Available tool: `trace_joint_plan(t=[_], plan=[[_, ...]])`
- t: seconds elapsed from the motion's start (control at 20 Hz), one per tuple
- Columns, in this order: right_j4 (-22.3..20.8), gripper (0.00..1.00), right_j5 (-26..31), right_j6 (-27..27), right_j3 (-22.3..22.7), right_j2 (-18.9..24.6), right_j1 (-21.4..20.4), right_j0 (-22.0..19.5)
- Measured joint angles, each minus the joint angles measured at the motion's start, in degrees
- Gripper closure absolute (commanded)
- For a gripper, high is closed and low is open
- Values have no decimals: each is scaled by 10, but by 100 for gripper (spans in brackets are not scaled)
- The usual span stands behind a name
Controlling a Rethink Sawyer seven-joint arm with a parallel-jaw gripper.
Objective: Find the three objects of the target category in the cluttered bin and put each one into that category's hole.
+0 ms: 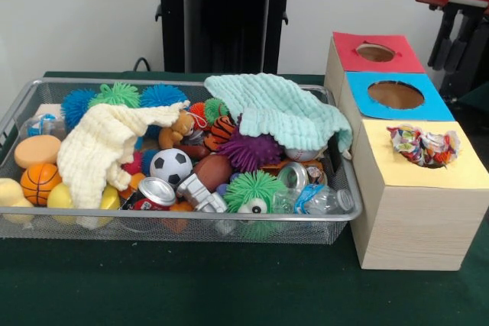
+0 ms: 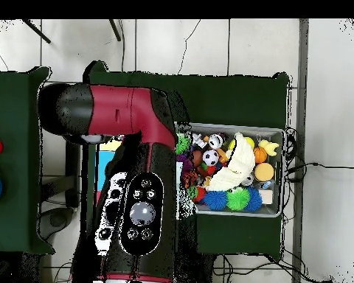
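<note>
A wire mesh bin [image 1: 176,221] holds a heap of toys and rubbish. On top lie a mint cloth [image 1: 283,108] and a cream cloth [image 1: 99,146]. Among them are a soccer ball [image 1: 170,166], a basketball [image 1: 40,182], a crushed can [image 1: 157,192], a plastic bottle [image 1: 321,200] and several spiky balls. To the right stand three boxes with holes: red [image 1: 348,55], blue [image 1: 435,104] and yellow [image 1: 458,173]. A crumpled colourful wrapper [image 1: 422,145] sits in the yellow hole. My gripper [image 1: 466,43] shows only as dark parts at the right edge, above the boxes, under the red arm.
In the overhead view the red and black arm [image 2: 136,184] covers the boxes, and the bin [image 2: 277,133] lies to its right. A green cloth covers the table [image 1: 229,288]. A black pedestal [image 1: 221,13] stands behind the bin.
</note>
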Motion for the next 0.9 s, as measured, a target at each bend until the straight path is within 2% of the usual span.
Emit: trace_joint_plan(t=[0.4, 0.65, 0.9], plan=[[0, 100, -45, 5, 0, -25, 17, 7], [0, 100, -97, 36, 2, -43, 41, 16], [0, 100, -105, 61, 2, -52, 58, 18]])
